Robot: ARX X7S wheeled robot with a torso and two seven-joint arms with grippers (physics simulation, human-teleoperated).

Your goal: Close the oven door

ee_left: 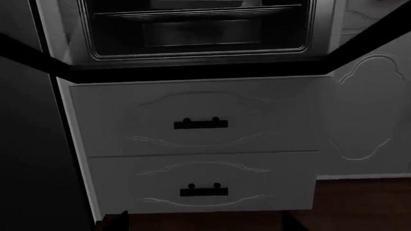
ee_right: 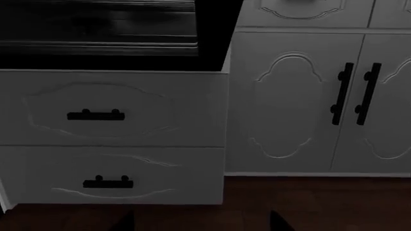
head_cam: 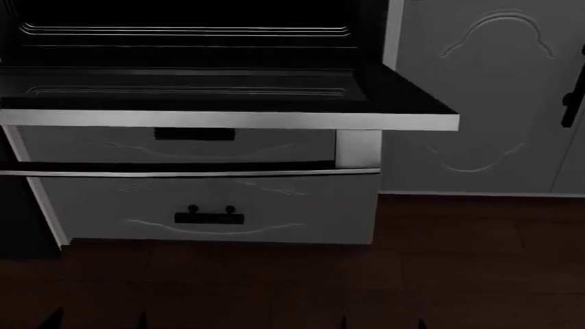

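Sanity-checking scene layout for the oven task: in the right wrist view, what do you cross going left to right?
Upper drawer handle and lower drawer handle, with the oven door above them → moulded cabinet door panel → left black bar handle → right black bar handle.

light: dim, grey | glare: sheen on oven door [head_cam: 229, 121] edge | focus: sharp, no blur

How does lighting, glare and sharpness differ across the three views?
Head view: very dark, one bright band on the oven door edge strip, floor nearly black. Left wrist view: dim, faint highlights on the oven cavity rim, drawers evenly grey. Right wrist view: brightest, cabinet doors sharp. No blur anywhere.
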